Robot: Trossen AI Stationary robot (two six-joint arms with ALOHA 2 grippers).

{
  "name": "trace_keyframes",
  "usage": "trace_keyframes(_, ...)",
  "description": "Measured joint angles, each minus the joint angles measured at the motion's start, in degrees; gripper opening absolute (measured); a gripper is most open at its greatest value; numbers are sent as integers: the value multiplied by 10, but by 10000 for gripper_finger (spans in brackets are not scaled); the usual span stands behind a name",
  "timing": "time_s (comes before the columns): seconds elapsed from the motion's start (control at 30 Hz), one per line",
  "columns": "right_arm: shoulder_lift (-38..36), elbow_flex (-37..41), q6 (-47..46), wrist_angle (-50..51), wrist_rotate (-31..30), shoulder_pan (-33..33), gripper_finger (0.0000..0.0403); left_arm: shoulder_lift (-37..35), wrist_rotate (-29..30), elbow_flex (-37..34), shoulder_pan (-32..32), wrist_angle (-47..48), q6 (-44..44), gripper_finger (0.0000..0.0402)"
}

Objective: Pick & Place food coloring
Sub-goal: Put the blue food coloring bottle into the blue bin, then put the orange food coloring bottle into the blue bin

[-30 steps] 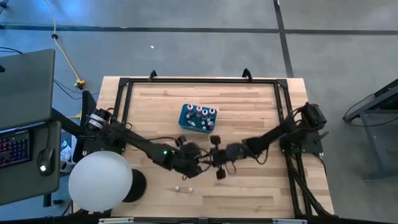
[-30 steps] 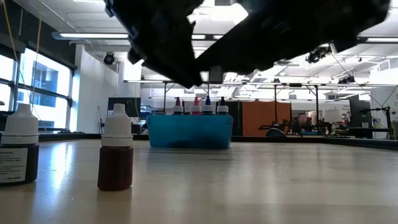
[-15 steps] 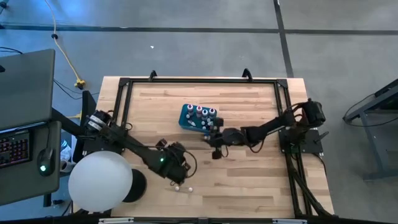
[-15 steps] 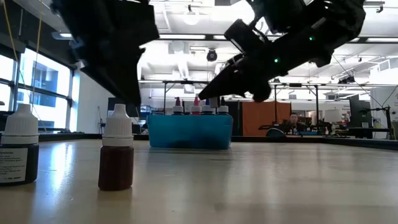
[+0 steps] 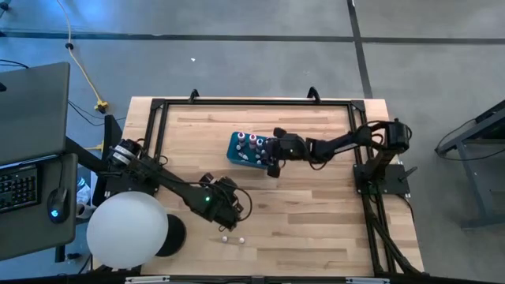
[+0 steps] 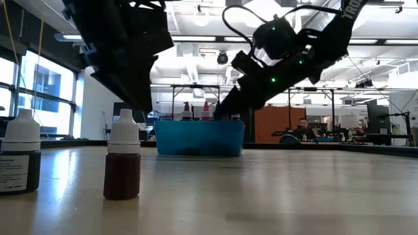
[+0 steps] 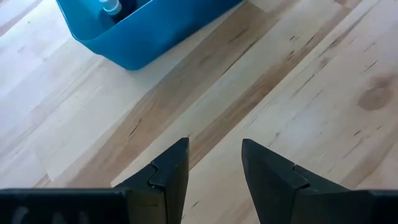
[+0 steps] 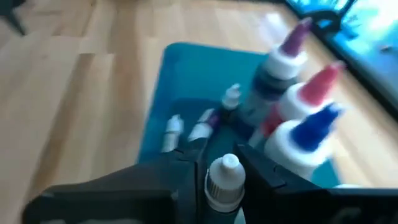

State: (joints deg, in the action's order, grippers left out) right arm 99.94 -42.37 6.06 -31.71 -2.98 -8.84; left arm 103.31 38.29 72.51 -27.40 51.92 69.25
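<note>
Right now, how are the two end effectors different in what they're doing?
The right end effector is shut on a white-capped bottle, while the left end effector is open and holds nothing. The right one hangs over the teal box among the bottles there; the left one is over bare wood near the two loose bottles at the table's front. Both are dark and two-fingered.

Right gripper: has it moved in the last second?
Yes. In the high view the right gripper went from the table's middle up to the teal box, carrying a bottle.
</note>
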Motion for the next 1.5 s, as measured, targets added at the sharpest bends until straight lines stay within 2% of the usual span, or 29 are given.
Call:
trace_keyframes(0.13, 0, 0, -11, 31, 25, -2, 101, 0, 0, 0, 0, 0, 0, 145)
trace_keyframes(0.4, 0, 0, 4, 20, -12, 15, 160, 0, -4, 0, 0, -4, 0, 145)
trace_keyframes(0.57, -8, 0, 42, -24, -13, 48, 164, 0, -4, 0, 0, -6, 0, 145)
trace_keyframes(0.7, -45, 0, 43, -26, -9, 89, 157, 0, -6, 0, 0, -8, -8, 145)
trace_keyframes(0.93, -83, 0, -3, -25, 79, 183, 147, 0, -20, 2, -1, -3, -19, 145)
trace_keyframes(1.07, -56, 0, -11, -38, 90, 240, 145, -1, -22, 37, -10, 49, -31, 145)
trace_keyframes(1.17, -21, 0, -22, -89, 55, 277, 146, -1, -16, 73, -20, 97, -28, 145)
trace_keyframes(1.37, 62, -1, -46, -227, 54, 315, 145, -7, 48, 144, -61, 171, -30, 145)
trace_keyframes(1.5, 118, -43, -88, -254, 68, 323, 147, -10, 81, 185, -77, 209, -28, 145)
